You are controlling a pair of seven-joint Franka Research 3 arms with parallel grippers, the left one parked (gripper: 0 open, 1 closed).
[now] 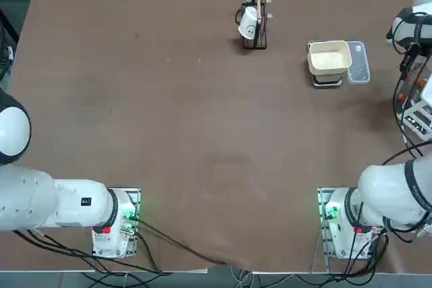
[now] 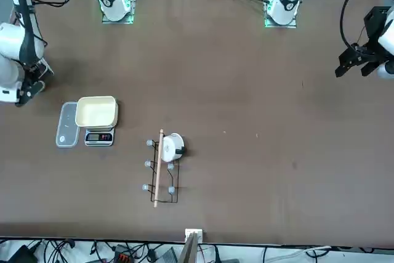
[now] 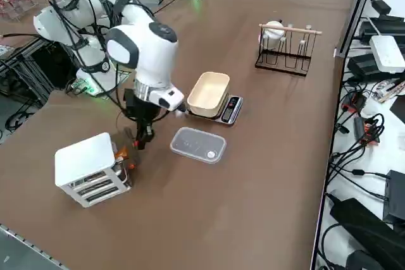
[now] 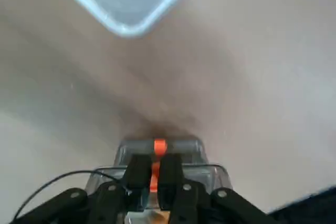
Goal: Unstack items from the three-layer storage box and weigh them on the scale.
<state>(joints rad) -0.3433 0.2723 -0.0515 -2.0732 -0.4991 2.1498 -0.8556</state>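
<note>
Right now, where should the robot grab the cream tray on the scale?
Probably one straight side wall of the cream tray, pinched at its rim from above. It sits upright and open on the scale, so the thin walls stick up: one finger inside, one outside. The right gripper, beside the storage box, is shut on an orange tab.

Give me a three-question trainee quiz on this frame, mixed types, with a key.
1. True or false: the tray on the scale is empty.
2. What lies on the table right beside the scale? A) a clear panel B) a plate C) a spoon
3. Fill in: the right gripper, low over the table near the clear panel, is shut on a small ______-coloured piece.

Key: 1 true; 2 A; 3 orange.
</note>
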